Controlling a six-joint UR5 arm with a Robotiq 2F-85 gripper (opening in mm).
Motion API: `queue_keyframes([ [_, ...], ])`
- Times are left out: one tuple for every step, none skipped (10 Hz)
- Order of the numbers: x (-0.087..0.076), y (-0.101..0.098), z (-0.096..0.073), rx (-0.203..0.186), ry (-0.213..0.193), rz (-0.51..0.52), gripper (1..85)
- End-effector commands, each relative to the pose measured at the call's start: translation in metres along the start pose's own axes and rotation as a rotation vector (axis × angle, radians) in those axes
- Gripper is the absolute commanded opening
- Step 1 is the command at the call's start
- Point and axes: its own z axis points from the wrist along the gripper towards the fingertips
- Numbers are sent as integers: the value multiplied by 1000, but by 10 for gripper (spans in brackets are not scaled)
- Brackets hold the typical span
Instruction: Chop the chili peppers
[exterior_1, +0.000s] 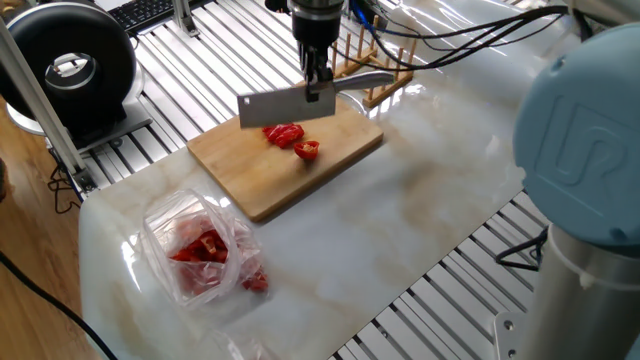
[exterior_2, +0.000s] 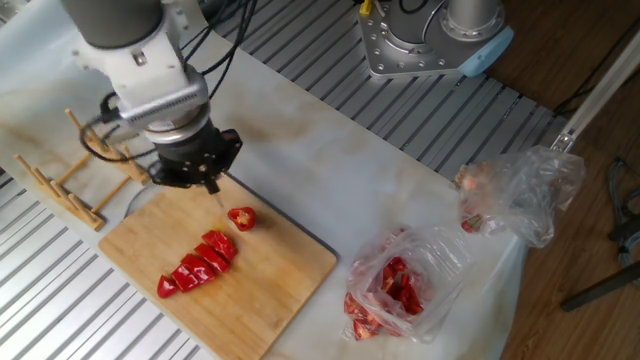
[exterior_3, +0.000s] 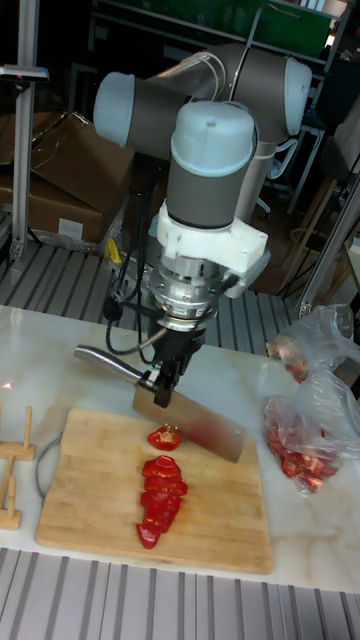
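The white marble-pattern table top carries a rectangular light wooden cutting board. Above the board, the grey UR5 arm points its black two-finger gripper straight down. The gripper is clamped on the spine of a flat steel cleaver with a metal handle. The cleaver is held clear of the board, blade edge down, not touching any pepper.

The chopped red chili pepper pieces lie in a short row on the board, touching one another. One separate red chili end piece lies just beside the near end of that row. In the tall fixed view, this end piece sits directly below the blade, and the row extends away from the gripper toward the board's front edge.

A clear plastic bag holding red pieces lies on the table, right next to the board. A wooden slatted rack stands beside the board's other end.
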Motion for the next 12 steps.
queue_keyframes([
  [9,-39,-8,153,-4,377,13],
  [14,-42,-10,173,0,478,13],
  [19,-43,-13,182,-3,556,13],
  [29,-50,-17,207,6,557,13],
  [32,-47,-18,180,-4,584,13],
  [43,-46,-18,184,43,555,13],
  [42,-41,-15,166,52,538,13],
  [46,-28,-12,131,85,531,13],
  [51,-22,-12,114,102,570,13],
  [50,-23,-10,116,95,597,13],
  [30,-19,-8,80,26,662,13],
  [27,-20,-8,82,7,695,13],
])
